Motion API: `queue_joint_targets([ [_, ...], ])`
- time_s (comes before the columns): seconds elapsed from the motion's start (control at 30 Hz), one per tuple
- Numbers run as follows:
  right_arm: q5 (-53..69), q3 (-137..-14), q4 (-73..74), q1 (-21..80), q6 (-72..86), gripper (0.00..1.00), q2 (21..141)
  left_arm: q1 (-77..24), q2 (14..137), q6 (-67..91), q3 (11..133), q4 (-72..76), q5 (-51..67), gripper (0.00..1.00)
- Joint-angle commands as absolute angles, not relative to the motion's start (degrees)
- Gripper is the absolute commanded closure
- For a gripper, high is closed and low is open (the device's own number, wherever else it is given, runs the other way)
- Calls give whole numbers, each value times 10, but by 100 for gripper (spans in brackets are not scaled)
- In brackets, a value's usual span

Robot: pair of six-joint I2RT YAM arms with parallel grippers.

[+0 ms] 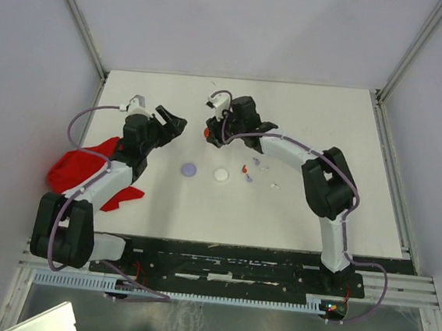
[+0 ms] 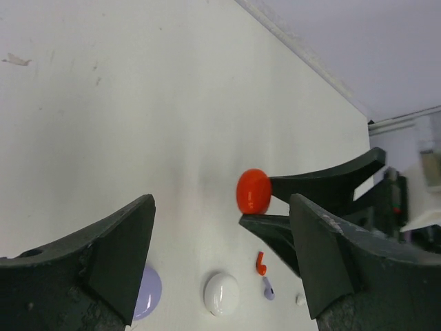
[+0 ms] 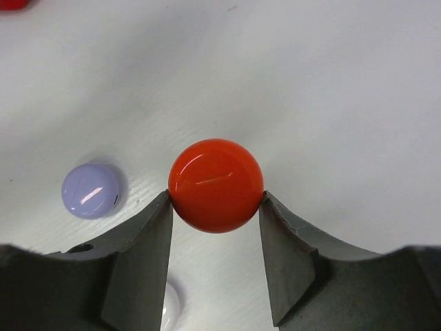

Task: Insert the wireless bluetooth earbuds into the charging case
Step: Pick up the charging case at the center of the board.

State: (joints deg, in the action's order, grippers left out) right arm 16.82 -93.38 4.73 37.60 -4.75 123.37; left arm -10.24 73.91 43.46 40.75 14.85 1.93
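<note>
White case half behind right fingers

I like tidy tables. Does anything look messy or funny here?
A crumpled red cloth lies bunched under the left arm at the table's left edge, and tiny earbuds lie scattered near the white case.

- Red charging case: glossy and round, pinched between the two fingers of the right hand, towards the far side of the counter.
- Lilac charging case and white charging case: round discs lying flat mid-counter, near each other but apart.
- Red earbud, lilac earbud and white earbud: tiny stemmed bits lying loose on the counter, right of the white charging case.
</note>
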Motion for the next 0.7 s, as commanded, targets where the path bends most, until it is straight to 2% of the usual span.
queue_joint_targets([
  [0.0,194,-886,-1,357,-7,77,1123,-104,766,481,399,262,98,17],
  [0.37,195,-762,32,353,-10,77,983,-149,844,528,402,394,203,24],
  [0.67,200,-749,42,354,-12,77,963,-180,850,519,400,413,228,24],
])
